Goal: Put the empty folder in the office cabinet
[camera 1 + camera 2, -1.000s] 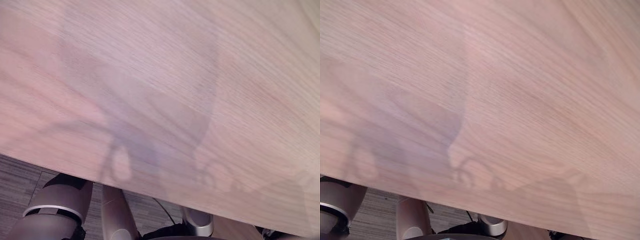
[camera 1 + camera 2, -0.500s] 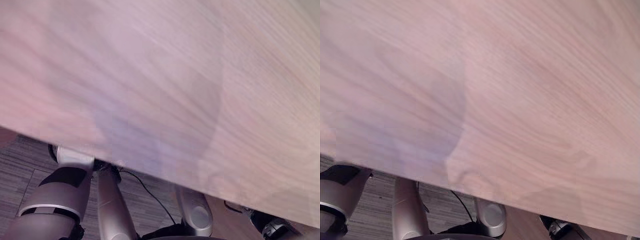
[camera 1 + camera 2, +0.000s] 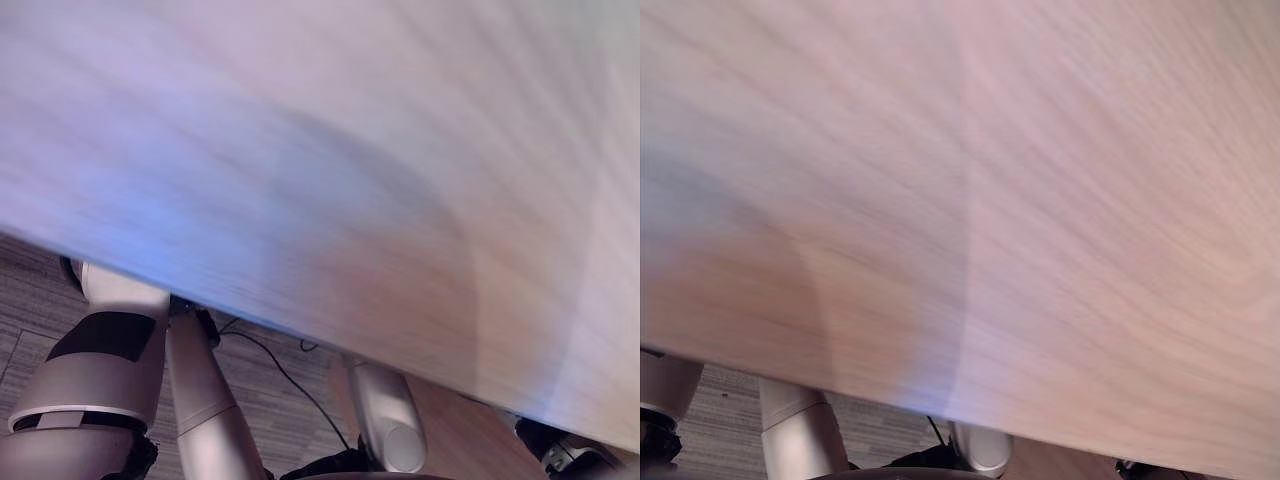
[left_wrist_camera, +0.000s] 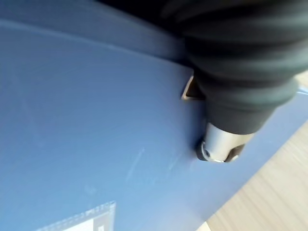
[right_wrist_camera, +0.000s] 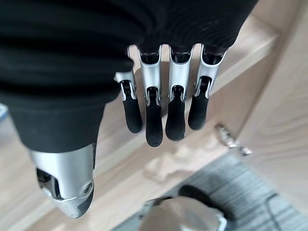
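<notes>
You get heavy motion blur on the wood surface (image 3: 330, 150) in both eye views; its grain smears and every edge but the near one runs out of frame.

Left wrist view: the blue folder (image 4: 86, 134) lies right against the left hand (image 4: 219, 144) and is cut off on three sides. You can't see that hand's fingers; the folder hides them, so you can't tell its grip. The label (image 4: 82, 222) at the folder's frame edge is clipped and unreadable.

Right wrist view: the small metal fitting (image 5: 232, 139) past the right hand (image 5: 163, 108) fingertips is too small to identify.
</notes>
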Motion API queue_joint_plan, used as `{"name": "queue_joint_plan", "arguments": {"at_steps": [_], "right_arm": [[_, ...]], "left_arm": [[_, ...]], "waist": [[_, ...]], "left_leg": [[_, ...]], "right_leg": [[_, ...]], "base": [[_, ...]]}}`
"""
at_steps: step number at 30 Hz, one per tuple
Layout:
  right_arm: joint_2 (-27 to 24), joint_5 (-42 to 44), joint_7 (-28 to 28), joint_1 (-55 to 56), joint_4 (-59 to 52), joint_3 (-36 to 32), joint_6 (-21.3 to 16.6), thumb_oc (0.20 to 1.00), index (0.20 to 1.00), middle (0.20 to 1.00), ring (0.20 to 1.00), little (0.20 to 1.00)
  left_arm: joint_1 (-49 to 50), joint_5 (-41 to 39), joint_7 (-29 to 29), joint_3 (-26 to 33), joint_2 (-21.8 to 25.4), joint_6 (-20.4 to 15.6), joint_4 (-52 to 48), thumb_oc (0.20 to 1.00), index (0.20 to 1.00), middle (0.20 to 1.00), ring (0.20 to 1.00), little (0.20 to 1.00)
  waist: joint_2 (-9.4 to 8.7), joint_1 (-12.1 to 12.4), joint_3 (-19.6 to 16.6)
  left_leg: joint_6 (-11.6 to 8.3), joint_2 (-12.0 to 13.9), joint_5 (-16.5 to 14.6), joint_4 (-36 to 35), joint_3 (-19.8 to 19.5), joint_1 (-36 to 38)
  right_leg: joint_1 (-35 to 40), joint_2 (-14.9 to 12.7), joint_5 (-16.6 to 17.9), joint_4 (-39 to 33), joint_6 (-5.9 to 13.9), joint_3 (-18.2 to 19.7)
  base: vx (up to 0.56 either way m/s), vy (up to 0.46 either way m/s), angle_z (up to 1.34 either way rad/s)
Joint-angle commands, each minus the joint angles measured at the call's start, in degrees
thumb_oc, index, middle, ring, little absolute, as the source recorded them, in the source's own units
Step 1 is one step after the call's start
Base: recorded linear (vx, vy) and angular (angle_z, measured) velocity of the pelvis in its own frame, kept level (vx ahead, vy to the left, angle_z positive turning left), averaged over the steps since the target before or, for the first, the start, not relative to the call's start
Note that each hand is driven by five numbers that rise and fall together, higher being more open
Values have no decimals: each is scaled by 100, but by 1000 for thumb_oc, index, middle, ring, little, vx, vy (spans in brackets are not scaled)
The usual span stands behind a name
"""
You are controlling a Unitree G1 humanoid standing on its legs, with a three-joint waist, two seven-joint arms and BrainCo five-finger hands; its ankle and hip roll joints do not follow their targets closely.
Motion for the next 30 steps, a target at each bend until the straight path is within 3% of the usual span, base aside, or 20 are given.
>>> {"name": "queue_joint_plan", "arguments": {"at_steps": [1, 6, 7, 8, 19, 30], "right_arm": [[270, -149, -24, -49, -167, 113, -76, 1000, 1000, 1000, 1000, 1000], [235, -140, -5, -36, -207, 111, -75, 1000, 1000, 1000, 1000, 1000], [233, -129, 4, -20, -193, 104, -72, 1000, 1000, 1000, 1000, 1000], [226, -109, 14, -8, -153, 93, -78, 1000, 1000, 1000, 1000, 1000], [292, 64, 15, 122, 47, -82, -106, 1000, 1000, 1000, 1000, 1000], [519, 118, 1, 273, 466, -217, -28, 1000, 1000, 1000, 1000, 1000]], "left_arm": [[-195, 76, -84, -25, 234, -186, 46, 200, 200, 200, 200, 200], [-238, 120, -67, -21, 205, -178, 35, 200, 200, 200, 200, 200], [-239, 121, -70, -31, 214, -166, 49, 652, 652, 652, 652, 652], [-254, 114, -90, -48, 205, -140, 79, 1000, 1000, 1000, 1000, 1000], [-110, 96, -155, 9, 134, -35, 222, 1000, 1000, 1000, 1000, 1000], [769, 314, -242, 363, -418, 7, -23, 1000, 1000, 1000, 1000, 1000]], "waist": [[126, -25, -235], [110, -52, -228], [118, -62, -232], [125, -86, -251], [144, -110, -369], [129, -51, -481]], "left_leg": [[452, -19, -1542, 1287, 247, 119], [530, -129, -1641, 1371, 235, 98], [540, -142, -1644, 1354, 238, 103], [552, -160, -1646, 1319, 255, 124], [560, -204, -1659, 1253, 284, 139], [478, -244, -1510, 658, 419, 720]], "right_leg": [[126, 8, -354, -242, 244, 280], [105, 14, -428, -190, 198, 301], [106, 22, -438, -202, 184, 306], [107, 26, -437, -221, 171, 317], [94, 36, -476, -221, 116, 328], [552, 26, -358, -638, 71, 321]], "base": [[42, 26, -4], [46, 12, 3], [50, 32, 2], [37, 27, 0], [3, 2, 0], [-1, -6, 1]]}}
